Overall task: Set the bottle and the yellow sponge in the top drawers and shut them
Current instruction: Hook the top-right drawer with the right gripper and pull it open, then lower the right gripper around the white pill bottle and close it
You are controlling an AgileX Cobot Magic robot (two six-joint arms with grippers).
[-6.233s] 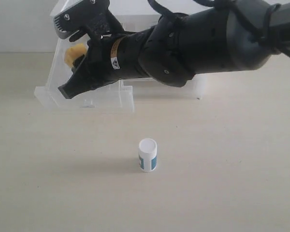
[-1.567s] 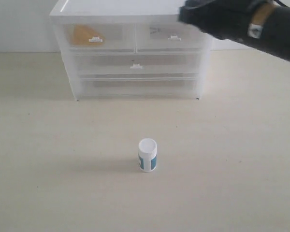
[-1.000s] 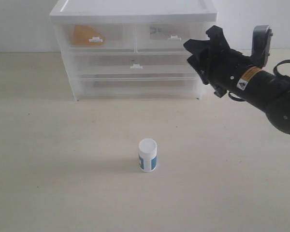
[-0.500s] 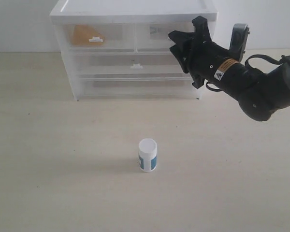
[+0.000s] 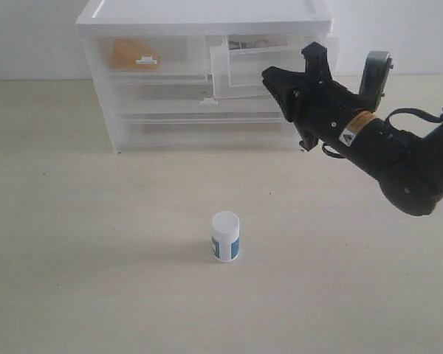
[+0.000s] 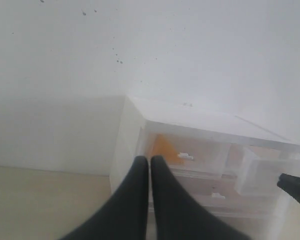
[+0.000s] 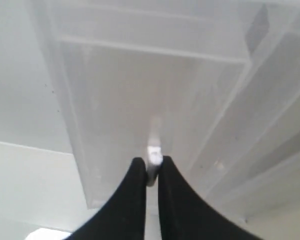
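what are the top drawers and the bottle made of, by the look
The top drawers: likely frosted translucent plastic; the yellow sponge shows dimly through one front. The bottle: probably smooth opaque white plastic, with a blue-teal label band, paper or film unclear.

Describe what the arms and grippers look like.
Both are matte black. The right gripper has tapered fingers, a yellow-and-white sticker on its rounded wrist, a grey camera bracket and a black cable loop. The left gripper shows only two slim black fingers.

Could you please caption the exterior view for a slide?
Right gripper holds the partly open top right drawer; yellow sponge in the shut top left drawer, bottle upright on the table.
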